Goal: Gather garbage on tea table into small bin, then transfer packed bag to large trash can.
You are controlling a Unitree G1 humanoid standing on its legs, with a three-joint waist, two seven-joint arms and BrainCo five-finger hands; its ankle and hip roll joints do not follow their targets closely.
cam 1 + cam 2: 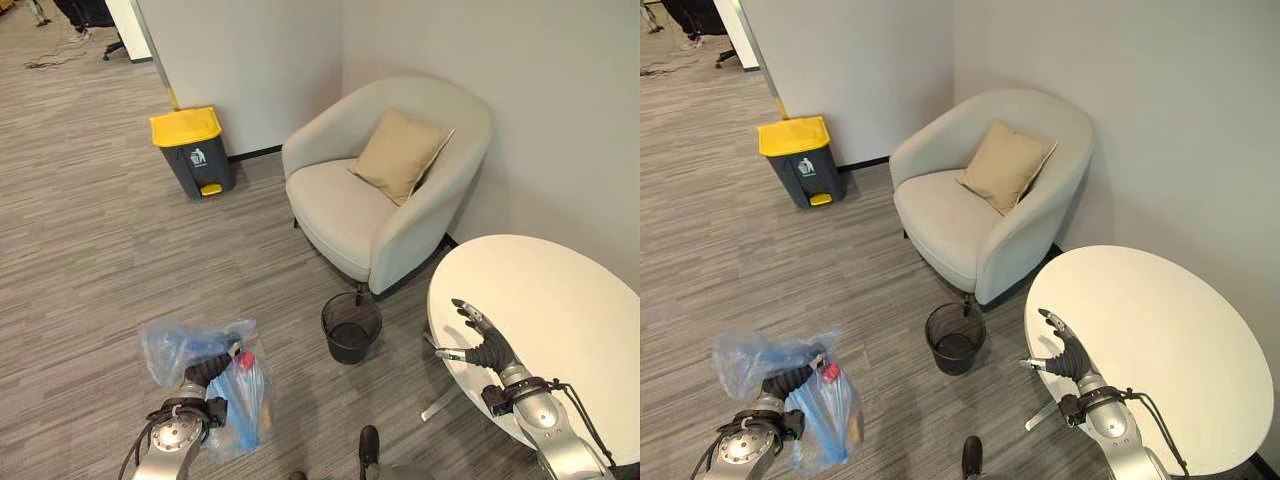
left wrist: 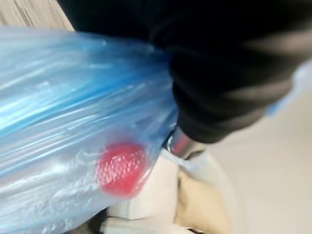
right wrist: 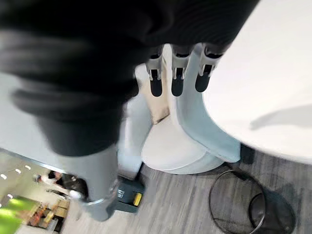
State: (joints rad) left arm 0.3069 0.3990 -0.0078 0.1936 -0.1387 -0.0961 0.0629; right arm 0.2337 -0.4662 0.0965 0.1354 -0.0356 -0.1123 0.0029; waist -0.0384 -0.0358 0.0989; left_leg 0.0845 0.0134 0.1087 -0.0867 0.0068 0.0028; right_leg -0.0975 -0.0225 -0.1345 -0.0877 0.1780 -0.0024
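A cream armchair [image 1: 385, 195] with a tan cushion [image 1: 399, 153] stands in the corner beside the round white tea table [image 1: 560, 330], and the grey large trash can [image 1: 195, 152] with its yellow lid sits closed by the wall, well apart from the black mesh small bin [image 1: 351, 327] on the carpet between chair and table. The blue translucent packed bag [image 1: 215, 378], with something red showing inside, hangs gathered at its neck in the curled left hand [image 1: 205, 372] above the floor, while the right hand [image 1: 482, 338] hovers over the table edge with its fingers straight and spread, holding nothing.

Head pair: looking down from above, sharing cream upholstered armchair [image 1: 385, 190], round white table [image 1: 1160, 350], black mesh bin [image 1: 351, 327]. Wrist views: very close, past fingers [image 3: 178, 80] toward armchair.
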